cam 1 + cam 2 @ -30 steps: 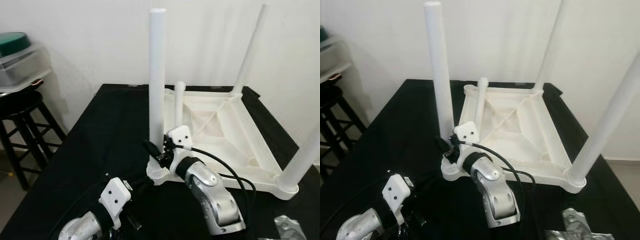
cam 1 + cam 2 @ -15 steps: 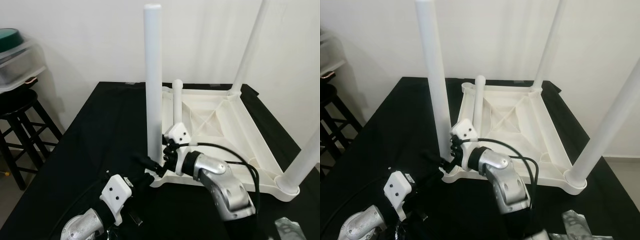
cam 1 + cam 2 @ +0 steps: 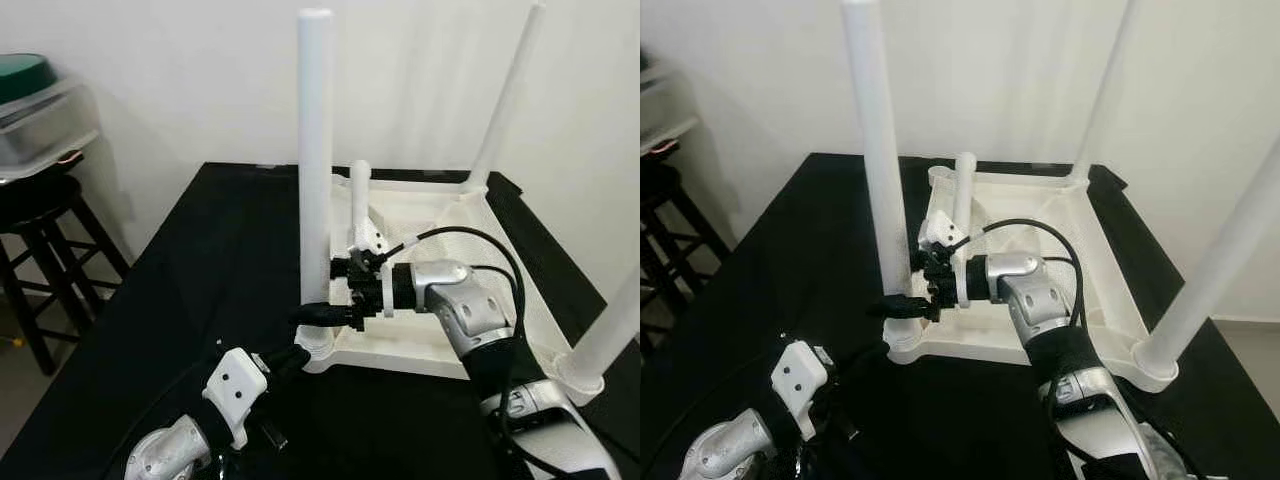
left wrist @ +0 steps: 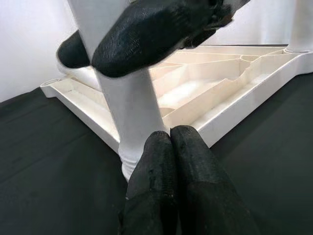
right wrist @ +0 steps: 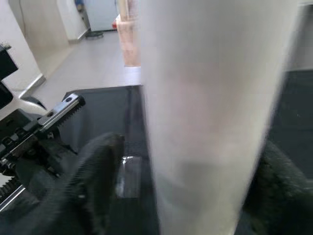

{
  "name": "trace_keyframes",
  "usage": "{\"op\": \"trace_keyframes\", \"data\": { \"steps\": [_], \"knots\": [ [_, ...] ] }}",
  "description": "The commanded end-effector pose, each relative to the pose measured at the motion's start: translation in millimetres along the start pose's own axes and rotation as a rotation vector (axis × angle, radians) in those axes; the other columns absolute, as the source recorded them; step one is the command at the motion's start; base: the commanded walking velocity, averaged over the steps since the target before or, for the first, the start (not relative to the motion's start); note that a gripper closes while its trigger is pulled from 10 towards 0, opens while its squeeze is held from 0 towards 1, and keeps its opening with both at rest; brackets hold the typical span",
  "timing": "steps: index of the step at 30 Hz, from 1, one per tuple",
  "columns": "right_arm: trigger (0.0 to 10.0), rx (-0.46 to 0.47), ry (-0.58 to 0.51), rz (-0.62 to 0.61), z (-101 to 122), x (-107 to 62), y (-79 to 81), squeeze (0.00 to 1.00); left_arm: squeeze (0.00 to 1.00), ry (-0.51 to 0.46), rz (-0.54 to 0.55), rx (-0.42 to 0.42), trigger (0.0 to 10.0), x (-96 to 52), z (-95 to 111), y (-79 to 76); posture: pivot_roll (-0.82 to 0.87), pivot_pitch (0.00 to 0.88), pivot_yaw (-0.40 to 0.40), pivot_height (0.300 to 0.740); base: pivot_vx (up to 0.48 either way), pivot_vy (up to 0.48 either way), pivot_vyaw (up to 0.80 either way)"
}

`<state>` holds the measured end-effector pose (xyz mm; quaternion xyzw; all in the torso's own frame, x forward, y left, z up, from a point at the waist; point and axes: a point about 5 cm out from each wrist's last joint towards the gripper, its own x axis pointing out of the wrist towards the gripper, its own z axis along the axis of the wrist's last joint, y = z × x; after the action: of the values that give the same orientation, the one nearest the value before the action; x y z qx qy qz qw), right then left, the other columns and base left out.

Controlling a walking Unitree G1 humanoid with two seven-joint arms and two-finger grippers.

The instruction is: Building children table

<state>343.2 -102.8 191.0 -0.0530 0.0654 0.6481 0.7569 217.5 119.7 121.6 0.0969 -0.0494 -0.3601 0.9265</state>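
No readable text, label, brand, number or sign can be made out on any surface shown; nothing is printed or marked legibly on the things in view

The upside-down table [image 3: 440, 290] looks like matt white plastic, ribbed underside, with smooth white legs like the near leg [image 3: 315, 180]. The surface [image 3: 200, 290] is covered in plain black cloth, totally matt. Both arms are shiny silver metal with white plastic wrist blocks. The right tool [image 3: 318, 317] and left tool [image 4: 168, 161] have fingers with a rough, fabric-like black finish. The stool [image 3: 40, 230] at mid left is dark painted wood.
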Motion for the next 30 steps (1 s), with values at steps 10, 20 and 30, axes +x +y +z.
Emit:
{"op": "trace_keyframes", "data": {
  "steps": [10, 20, 30],
  "knots": [
    [0.0, 0.022, -0.099, -0.004, -8, -15.4, 2.6, 0.0, 0.0, 0.009, -0.016, -0.015, 10.0, 0.7, -2, -3.8, 0.04, 0.0, -0.024, 0.74, 0.0, 0.0, 0.0],
    [0.0, 0.148, -0.046, -0.93, -48, -8.6, 12.9, 0.0, 0.0, 0.008, -0.015, -0.019, 10.0, -1.7, -2, -2.1, 0.02, 0.0, -0.028, 0.74, 0.0, 0.0, 0.0],
    [3.9, 0.227, -0.016, -0.822, -64, 21.9, 47.8, 0.0, 0.0, 0.011, -0.019, -0.018, 10.0, -3.0, -3, 2.0, 0.01, 0.0, -0.011, 0.74, 0.0, 0.0, 0.0]
  ]
}}
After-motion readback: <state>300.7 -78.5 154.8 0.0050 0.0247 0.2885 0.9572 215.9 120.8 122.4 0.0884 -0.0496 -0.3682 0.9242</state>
